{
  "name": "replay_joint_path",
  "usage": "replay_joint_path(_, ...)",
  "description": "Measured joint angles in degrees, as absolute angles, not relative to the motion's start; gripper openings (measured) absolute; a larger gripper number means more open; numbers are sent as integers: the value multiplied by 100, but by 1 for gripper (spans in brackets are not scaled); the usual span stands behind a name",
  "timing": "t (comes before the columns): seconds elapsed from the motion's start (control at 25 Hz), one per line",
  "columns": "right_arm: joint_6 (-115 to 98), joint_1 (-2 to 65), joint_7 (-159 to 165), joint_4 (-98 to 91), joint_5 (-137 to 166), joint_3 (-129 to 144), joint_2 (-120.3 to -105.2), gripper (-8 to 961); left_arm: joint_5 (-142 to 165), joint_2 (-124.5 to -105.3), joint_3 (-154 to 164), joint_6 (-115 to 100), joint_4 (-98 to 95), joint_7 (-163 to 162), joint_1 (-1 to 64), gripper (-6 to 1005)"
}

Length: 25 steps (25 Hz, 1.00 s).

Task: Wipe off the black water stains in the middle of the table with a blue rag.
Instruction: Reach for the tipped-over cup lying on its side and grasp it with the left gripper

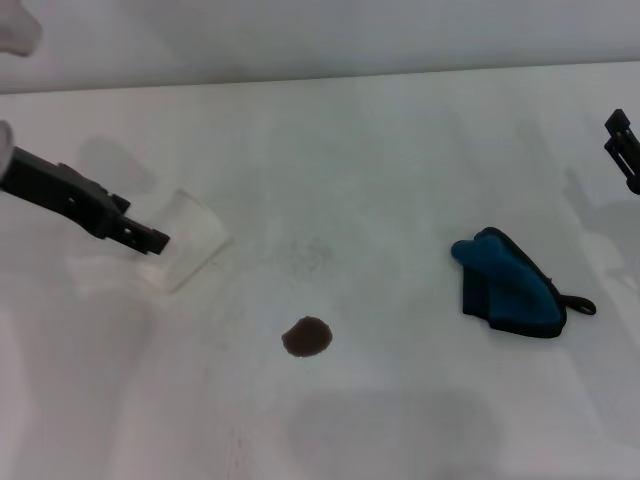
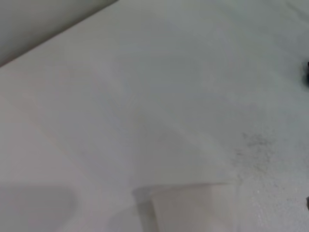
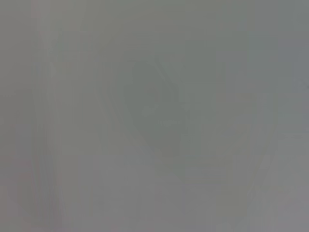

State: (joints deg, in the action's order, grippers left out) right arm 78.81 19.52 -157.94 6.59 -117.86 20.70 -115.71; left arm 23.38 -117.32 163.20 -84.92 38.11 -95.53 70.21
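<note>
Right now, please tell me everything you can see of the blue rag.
The blue rag is a teal-blue soft cloth, bunched into a thick wedge-shaped bundle with dark edging and a small black loop at one corner. It lies flat on the white table, on the robot's right, apart from the dark stain. Nothing touches it except the table.

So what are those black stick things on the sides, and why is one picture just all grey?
Those are a robot's two arms, each ending in a claw. The big picture comes from a camera on the robot's head, looking down at a white table. The left claw is at a clear cup lying on its side. The right claw waits at the table's edge, holding nothing. A blue rag lies bunched up, and a dark stain sits in the middle. The other two pictures come from cameras on the wrists. The left one shows the cup close up; the right one shows only grey blur.
</note>
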Motion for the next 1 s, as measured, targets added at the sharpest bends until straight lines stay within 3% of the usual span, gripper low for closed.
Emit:
replay_joint_path(0.16,7875,1924,-15794,658,-11786,2074,-11565,832,2346,-11827,16321,-8298,3707,-9552,7021,877)
replay_joint_path(1.0,7910,1777,-15715,654,-11786,2075,-11541,832,2294,-11850,16313,-6976,2628,-9690,6625,856)
